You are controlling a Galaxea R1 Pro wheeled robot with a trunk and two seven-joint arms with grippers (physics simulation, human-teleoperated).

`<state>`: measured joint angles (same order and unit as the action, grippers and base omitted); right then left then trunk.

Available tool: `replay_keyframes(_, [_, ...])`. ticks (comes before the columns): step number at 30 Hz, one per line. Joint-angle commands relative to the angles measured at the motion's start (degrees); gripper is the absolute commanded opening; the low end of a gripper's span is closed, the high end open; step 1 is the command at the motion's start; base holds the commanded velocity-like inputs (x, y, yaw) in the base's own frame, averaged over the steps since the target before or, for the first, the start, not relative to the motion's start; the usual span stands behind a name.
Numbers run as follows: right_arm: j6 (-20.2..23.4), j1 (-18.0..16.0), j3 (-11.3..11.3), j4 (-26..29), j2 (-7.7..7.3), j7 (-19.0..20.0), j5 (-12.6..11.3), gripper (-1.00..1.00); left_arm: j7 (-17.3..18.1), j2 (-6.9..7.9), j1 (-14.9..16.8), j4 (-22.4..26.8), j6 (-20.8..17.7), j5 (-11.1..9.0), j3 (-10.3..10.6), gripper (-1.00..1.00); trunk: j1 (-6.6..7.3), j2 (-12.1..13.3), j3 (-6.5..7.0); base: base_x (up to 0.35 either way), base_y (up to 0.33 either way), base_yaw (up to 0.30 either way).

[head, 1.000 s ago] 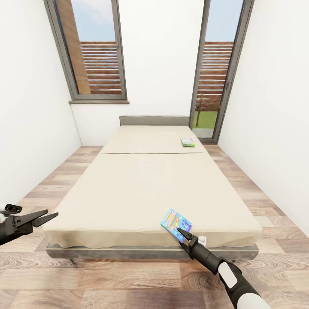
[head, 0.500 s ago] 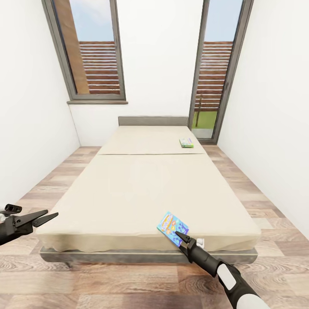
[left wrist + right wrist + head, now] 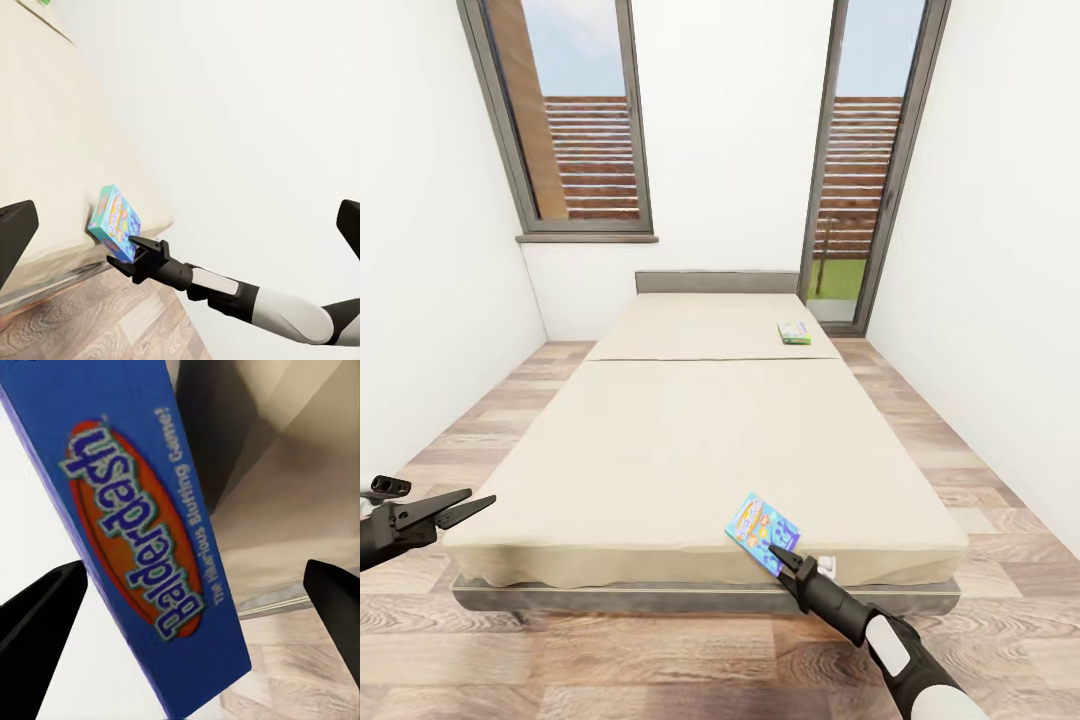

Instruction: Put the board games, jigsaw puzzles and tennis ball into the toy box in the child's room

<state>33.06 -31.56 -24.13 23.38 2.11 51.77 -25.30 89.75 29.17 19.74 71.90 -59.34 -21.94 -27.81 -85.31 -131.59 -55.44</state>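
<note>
The head view takes in the whole bed point(image 3: 700, 440), with two board games on it. A blue game box point(image 3: 763, 529) lies at the foot edge, a little right of the middle. A green game box point(image 3: 794, 333) lies far up by the headboard point(image 3: 717, 282), close to the right edge. The right wrist view gives what the head view cannot: the blue box's point(image 3: 142, 540) side panel fills the left part of the space between the finger tips, and the word "Balderdash" can be read on it in an orange oval. The left wrist view shows the same box point(image 3: 114, 223) from the side, sitting at the bed's foot edge with the right gripper point(image 3: 141, 249) at its lower edge.

The green box's print is too small to read. The left wrist view cuts it down to a sliver at the frame's corner. The left arm is cut off by the frame edge in the head view.

The right arm reaches forward and up from low in the head view, and the right gripper point(image 3: 782, 556) has its fingers apart, tips at the blue box's near edge; actual contact is hard to judge. The left gripper point(image 3: 460, 506) hangs level over the wooden floor point(image 3: 660, 650), beside the bed's left foot corner, fingers spread and holding nothing.
</note>
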Motion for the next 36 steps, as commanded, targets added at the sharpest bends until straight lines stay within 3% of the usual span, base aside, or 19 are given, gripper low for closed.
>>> replay_keyframes(1, [-0.54, -0.08, -0.92, 1.40, 0.06, 0.09, -1.33, -1.00, 0.25, 0.01, 0.03, 0.00, -0.60, 0.06, 0.02, 1.00, 0.01, -0.02, -0.04, 0.000, 0.000, 0.000])
replay_keyframes(36, [-0.54, -0.08, -0.91, 1.40, 0.08, 0.09, -1.32, -1.00, 0.25, 0.01, 0.03, -0.11, -0.60, 0.06, -0.01, 1.00, 0.01, -0.02, -0.04, -0.050, 0.054, 0.000])
